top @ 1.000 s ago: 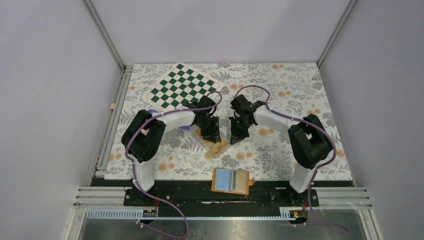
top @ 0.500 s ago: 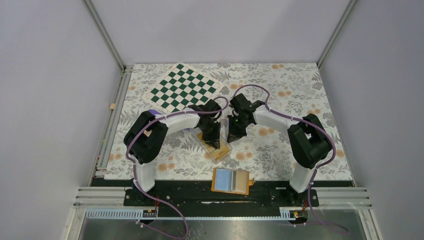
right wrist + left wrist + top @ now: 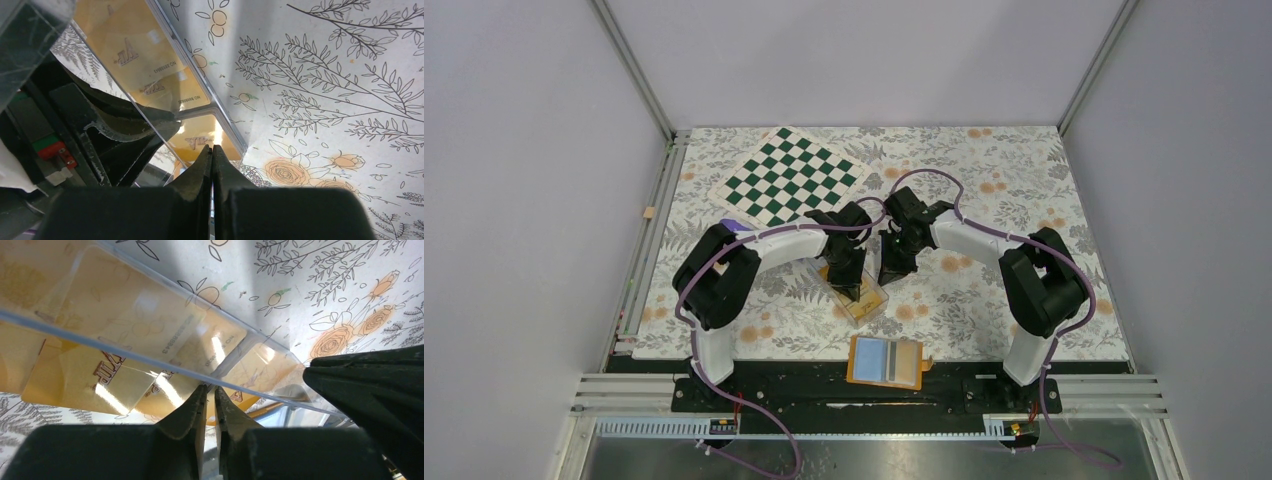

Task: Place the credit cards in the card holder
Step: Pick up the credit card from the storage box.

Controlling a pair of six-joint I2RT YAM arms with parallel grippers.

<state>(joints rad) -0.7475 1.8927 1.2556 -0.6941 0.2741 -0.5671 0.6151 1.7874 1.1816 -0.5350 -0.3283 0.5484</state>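
Note:
Gold credit cards [image 3: 125, 305] lie inside a clear plastic case [image 3: 867, 300] on the floral table; they also show in the right wrist view [image 3: 135, 55]. My left gripper [image 3: 851, 285] is over the case, its jaws [image 3: 210, 387] nearly closed on the edge of the case's clear raised lid. My right gripper [image 3: 890, 275] is shut and empty [image 3: 211, 146], its tips at the case's right edge, close to the left gripper. The card holder [image 3: 886, 362] lies open at the table's near edge, orange-rimmed with light-blue and grey-striped inside, away from both grippers.
A green-and-white chessboard [image 3: 790, 174] lies at the back left. The enclosure's walls and metal rails [image 3: 654, 215] border the table. The two arms' cables loop above the grippers.
My left gripper has moved a little toward the near side over the case, and the case has shifted slightly with it. The right gripper has edged closer to it.

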